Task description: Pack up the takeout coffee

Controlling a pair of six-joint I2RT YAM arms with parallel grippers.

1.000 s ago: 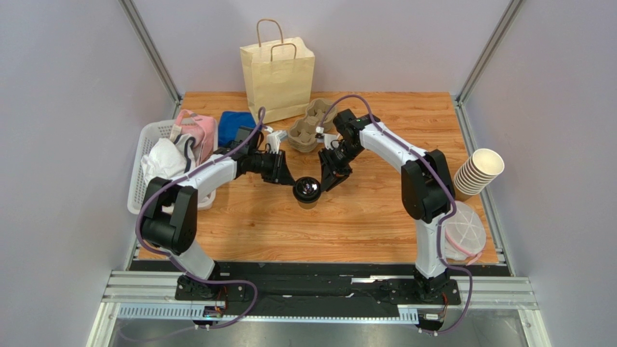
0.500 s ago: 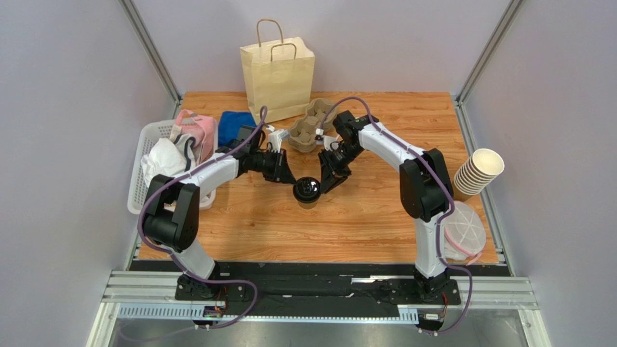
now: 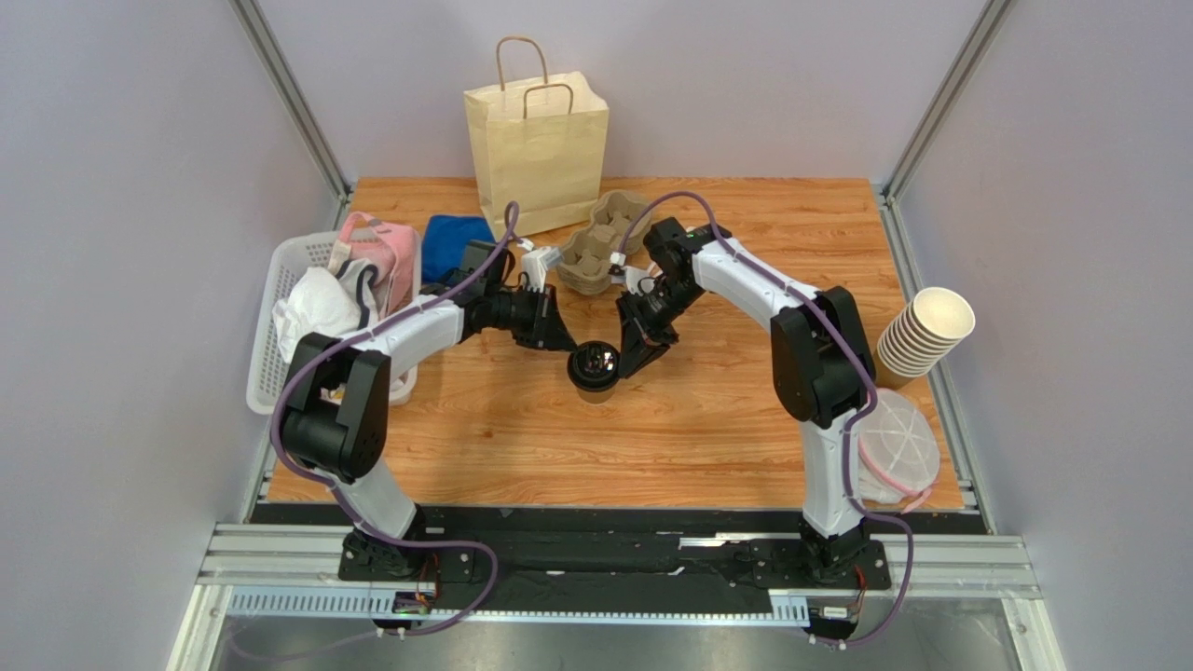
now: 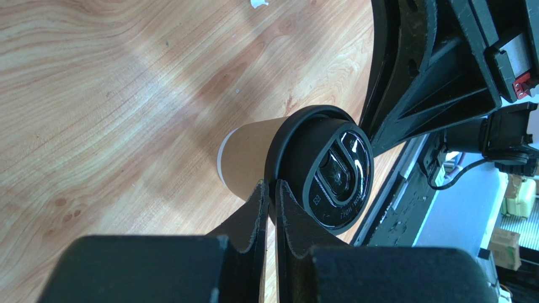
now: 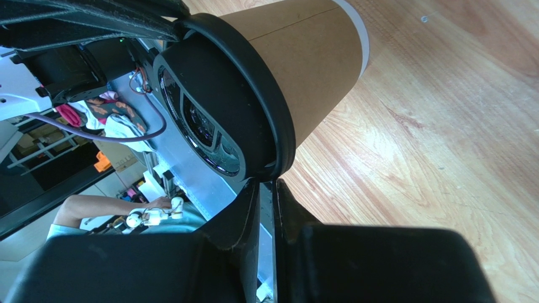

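Top external view: the coffee cup (image 3: 595, 369) is standing on the table (image 3: 700, 434) at the frame's centre. The left gripper (image 3: 567, 345) and right gripper (image 3: 626, 355) are flanking it, each clenching its jaws on nothing, tips touching the lid (image 4: 329, 170) at its rim.

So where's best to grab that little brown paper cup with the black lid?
I'd take the tan paper wall under the black plastic lid, coming in level from the open near side. The small brown paper cup stands upright on the wooden table and narrows downward, so a side pinch probably seats under the wider lid rim; gripping the lid alone might pull it off.
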